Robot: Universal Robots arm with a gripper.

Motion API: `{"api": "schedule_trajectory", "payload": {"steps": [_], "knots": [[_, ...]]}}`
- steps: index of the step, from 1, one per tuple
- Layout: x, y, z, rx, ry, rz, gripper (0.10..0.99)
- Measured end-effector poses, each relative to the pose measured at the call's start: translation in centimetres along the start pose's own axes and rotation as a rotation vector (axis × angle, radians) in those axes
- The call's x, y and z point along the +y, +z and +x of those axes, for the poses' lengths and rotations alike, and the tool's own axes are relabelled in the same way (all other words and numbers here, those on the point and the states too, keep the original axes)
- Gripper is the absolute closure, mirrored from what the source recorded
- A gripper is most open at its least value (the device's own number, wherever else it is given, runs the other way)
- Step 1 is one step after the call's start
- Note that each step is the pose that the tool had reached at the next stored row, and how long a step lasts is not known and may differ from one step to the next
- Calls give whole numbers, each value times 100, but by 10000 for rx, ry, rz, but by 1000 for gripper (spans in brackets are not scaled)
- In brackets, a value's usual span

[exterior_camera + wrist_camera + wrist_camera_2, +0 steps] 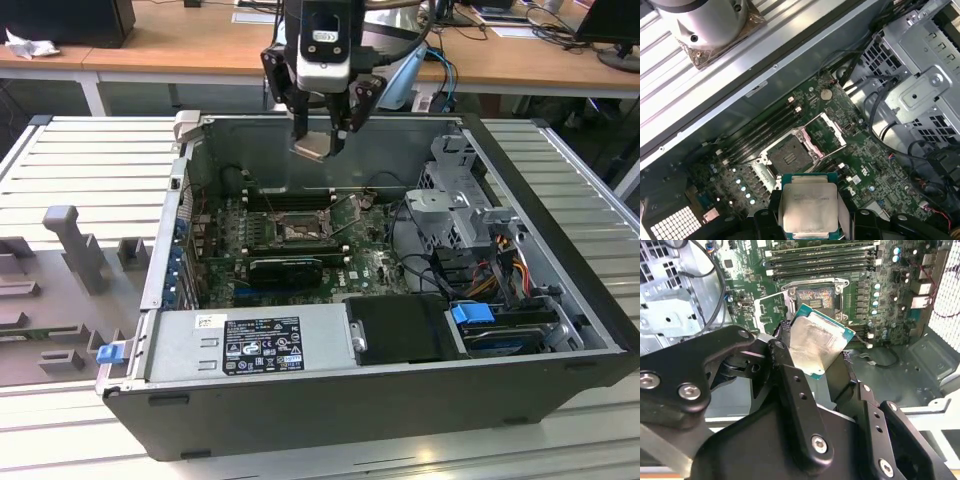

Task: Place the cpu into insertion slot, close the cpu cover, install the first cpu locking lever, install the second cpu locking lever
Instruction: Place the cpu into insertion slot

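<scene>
Up high, my gripper [320, 140] was clamped on the cpu [810, 206], above the open computer case [400, 392]. Inside the case, the insertion slot [790, 157] lay uncovered, with its cpu cover [826, 132] flipped up beside it.

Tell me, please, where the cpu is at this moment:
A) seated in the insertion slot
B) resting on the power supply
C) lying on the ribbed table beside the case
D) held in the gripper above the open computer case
D: the gripper holds the cpu up over the open computer case, and in the first wrist view the insertion slot on the board below it lies bare.
</scene>
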State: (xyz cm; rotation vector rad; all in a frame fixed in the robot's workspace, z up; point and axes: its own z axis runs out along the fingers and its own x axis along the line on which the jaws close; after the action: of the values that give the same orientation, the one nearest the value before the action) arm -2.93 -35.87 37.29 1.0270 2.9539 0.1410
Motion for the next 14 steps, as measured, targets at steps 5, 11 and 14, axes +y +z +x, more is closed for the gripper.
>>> {"api": "schedule_trajectory", "payload": {"steps": [5,11,14], "knots": [[-1,11,-1,-85,960,-18,557],[-2,25,-1,-152,1713,-31,557],[-3,37,-1,-171,1930,-36,557]]}}
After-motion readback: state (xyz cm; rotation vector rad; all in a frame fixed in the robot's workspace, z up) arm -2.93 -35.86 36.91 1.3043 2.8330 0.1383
